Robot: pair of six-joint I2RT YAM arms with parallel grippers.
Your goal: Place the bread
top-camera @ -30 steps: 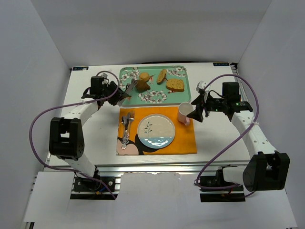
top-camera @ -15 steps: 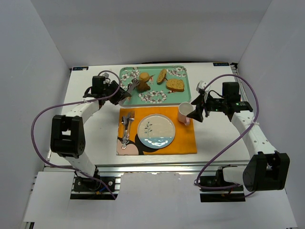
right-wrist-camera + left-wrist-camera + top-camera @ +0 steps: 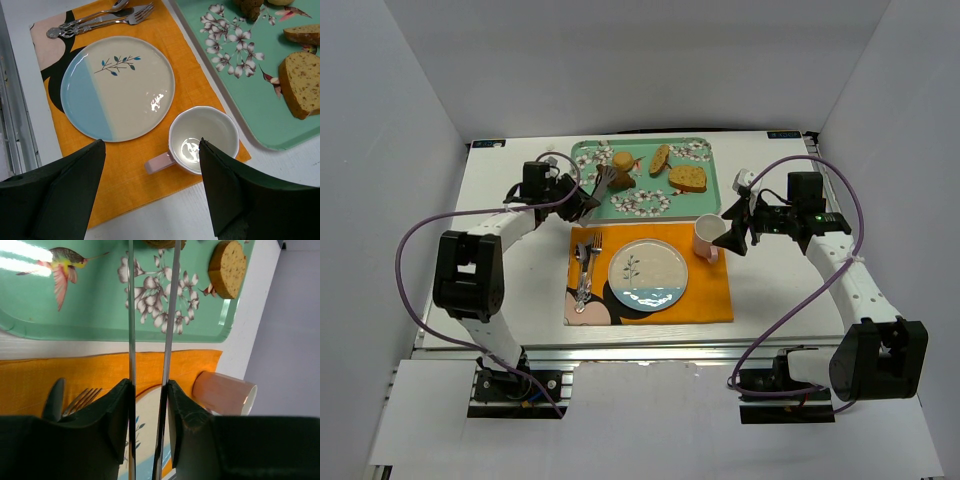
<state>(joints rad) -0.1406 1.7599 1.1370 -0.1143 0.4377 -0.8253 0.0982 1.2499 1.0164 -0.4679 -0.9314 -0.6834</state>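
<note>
— Bread (image 3: pixel 620 182) first: where does it lie, and what stands round it?

— I see it on the teal tray (image 3: pixel 650 185), left of centre, about midway between the front and back rims. A round tan bun (image 3: pixel 623 160) sits just behind it, apparently touching. A narrow toast slice (image 3: pixel 660 158) and a thicker one (image 3: pixel 688 178) lie to its right. On the near side of the tray an orange placemat (image 3: pixel 710 295) carries a plate (image 3: pixel 647 275), with cutlery (image 3: pixel 585 265) to its left and a pink mug (image 3: pixel 707 237) at the right. The tray's front rim lies between the bread and the plate.

— Orientation?

— Lumpy, clearly longer than wide from overhead. Its long axis runs roughly left to right, and both wrist views cut it off at their top edge.

— Hands?

— My left gripper (image 3: pixel 147 384) is narrow, clamped on metal tongs (image 3: pixel 602 180) whose two blades reach over the tray to the bread. I cannot tell whether the tips touch it. My right gripper (image 3: pixel 151 142) is spread wide, holding nothing, hovering over the mug.

— Change against a second ago?

— The left arm has swung further toward the tray, and the tongs' tips are closer to the bread. Bread, bun and right arm are unchanged.
</note>
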